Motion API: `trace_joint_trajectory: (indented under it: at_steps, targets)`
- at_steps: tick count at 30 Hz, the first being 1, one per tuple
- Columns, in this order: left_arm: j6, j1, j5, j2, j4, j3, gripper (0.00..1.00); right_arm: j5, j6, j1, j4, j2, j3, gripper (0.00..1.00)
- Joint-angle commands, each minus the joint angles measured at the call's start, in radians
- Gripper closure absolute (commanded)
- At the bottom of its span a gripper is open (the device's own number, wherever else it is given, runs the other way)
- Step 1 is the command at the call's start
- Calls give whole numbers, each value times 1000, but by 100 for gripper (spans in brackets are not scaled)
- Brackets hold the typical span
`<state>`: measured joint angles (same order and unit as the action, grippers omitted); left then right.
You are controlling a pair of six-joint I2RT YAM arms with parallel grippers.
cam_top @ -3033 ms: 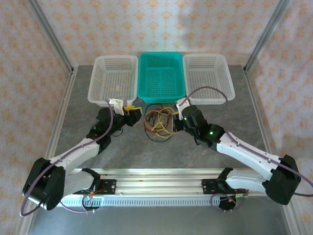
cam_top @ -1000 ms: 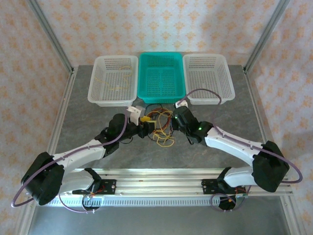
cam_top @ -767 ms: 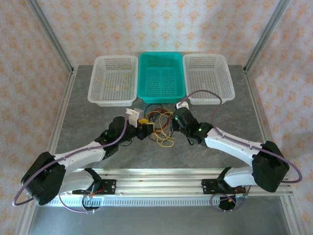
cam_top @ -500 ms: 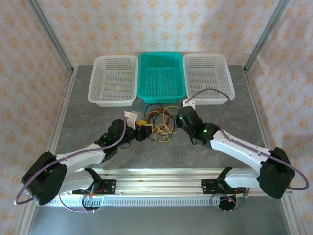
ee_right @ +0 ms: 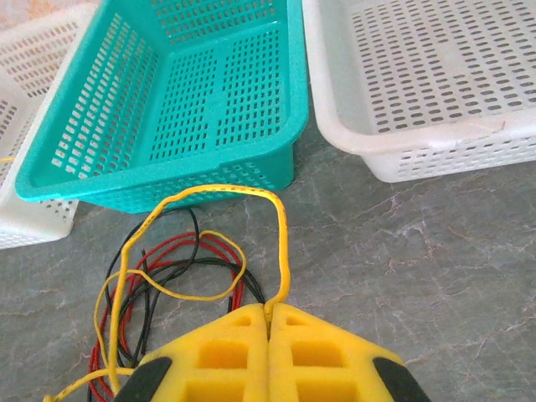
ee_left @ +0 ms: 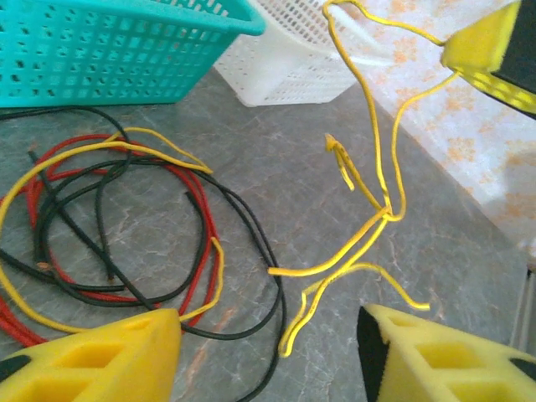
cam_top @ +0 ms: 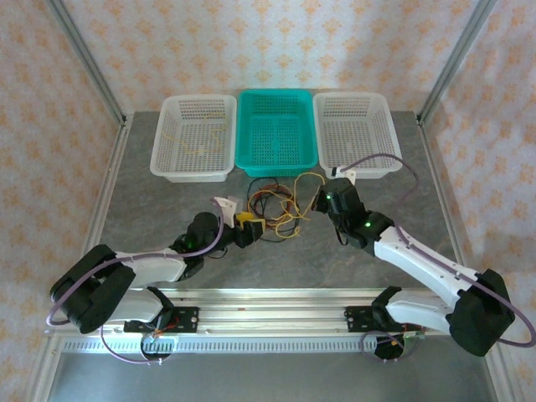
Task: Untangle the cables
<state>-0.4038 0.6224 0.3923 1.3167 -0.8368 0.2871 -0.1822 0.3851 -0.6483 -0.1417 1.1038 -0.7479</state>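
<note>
Start at the right gripper: clenched, pads pressed flat together on a thin yellow wire loop arching up and away toward the far side. Hold that pinch firm. Lift slowly up and to the right, away from the heap, with no jerking.

From the left wrist, same yellow wire climbing from the grey marbled tabletop to the raised right gripper, lower end kinked and trailing just right of the heap. Probably almost free, judging by that. Watch the kinked tail for hooking on the outer black loop.

Next, the left gripper: released, yellow fingers spread wide, grasping nothing, low on the near side of the heap. Bring it down onto the red and black strands only, as an anchor. Avoid closing on the trailing yellow end lying just ahead of the jaws.

Beyond both: tangle of red, black and yellow wire loops flat on the table, mid-scene, just near of the teal perforated plastic basket. Not yet separated.

Farther out, a white perforated plastic basket on the right and another on the left. Likely drop spots, so carry the freed wire high enough to clear a rim.
</note>
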Motion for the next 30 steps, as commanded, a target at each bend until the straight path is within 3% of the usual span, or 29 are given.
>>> trace_joint_trajectory:
  at_steps: [1,12,20,30]
  targets:
    - [-10,15,62,37,-149,-16,36,-6,2,9,-15,-23,4,100]
    - [-9,67,42,238,-302,32,32,-1,3,22,-44,-39,-19,100]
    - [8,68,25,242,-325,38,35,-7,-57,22,-94,-77,-83,100]
    - [15,35,70,161,-310,57,42,131,-344,22,-112,-125,-182,100]
